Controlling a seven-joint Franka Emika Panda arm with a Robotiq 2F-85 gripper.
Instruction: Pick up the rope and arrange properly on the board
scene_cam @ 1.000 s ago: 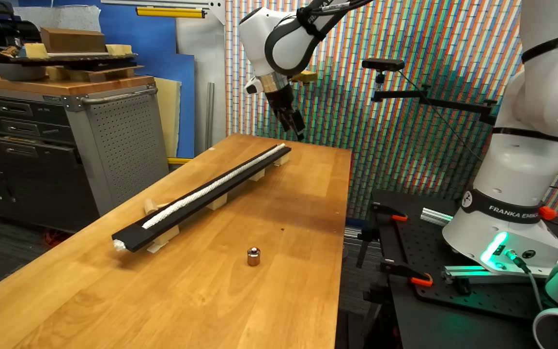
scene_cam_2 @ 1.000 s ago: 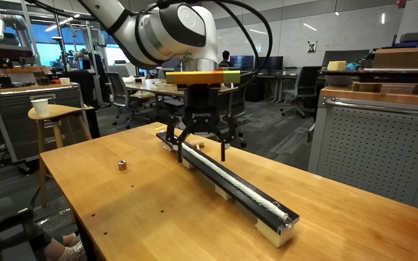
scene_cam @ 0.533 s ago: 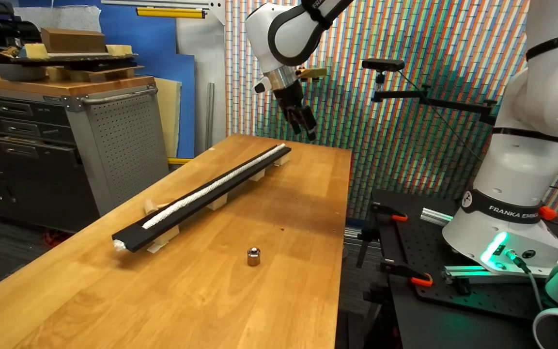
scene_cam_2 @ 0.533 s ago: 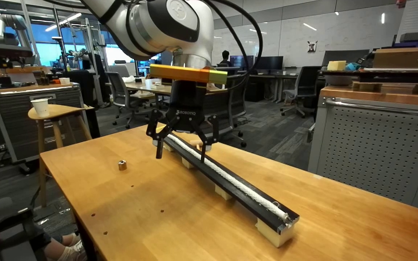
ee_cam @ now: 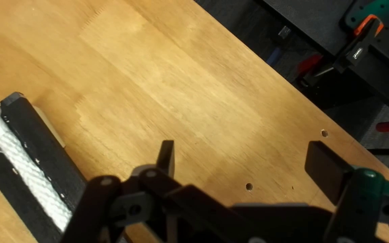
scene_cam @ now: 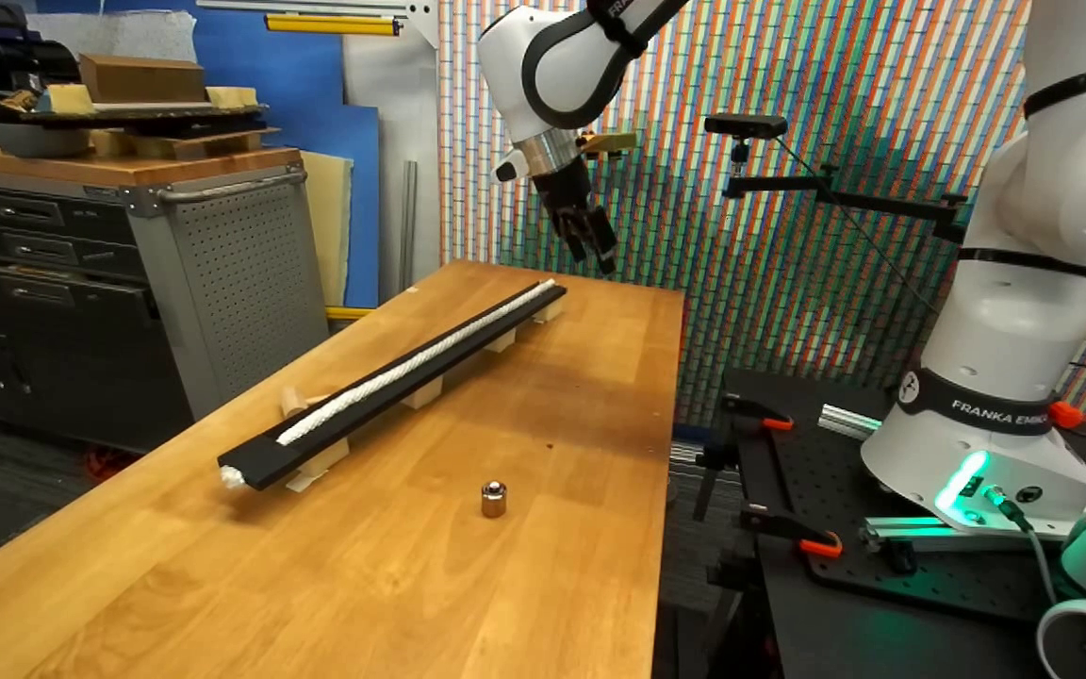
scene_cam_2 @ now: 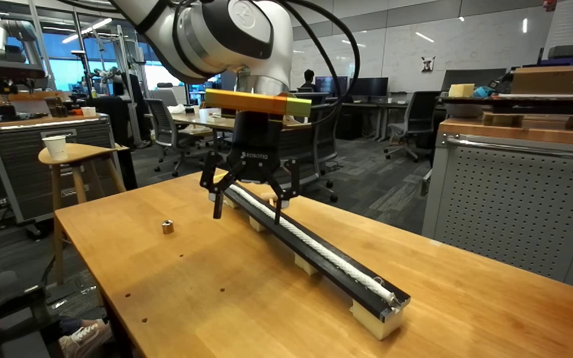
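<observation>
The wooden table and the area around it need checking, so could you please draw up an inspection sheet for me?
Surface: wooden table, with a few small dark holes.
Job's things: white rope lying lengthwise on the black board, which is raised on pale blocks; a white tuft shows at one board end.
Clutter: metal cylinder standing apart from the board; mallet-like wooden item beside it, partly hidden.
Tool: open, above the table, holding nothing.
Cables: black cables looping beside the white arm.
Surroundings: stool bearing a white cup; grey cabinet; person's shoe past the table's edge.
</observation>
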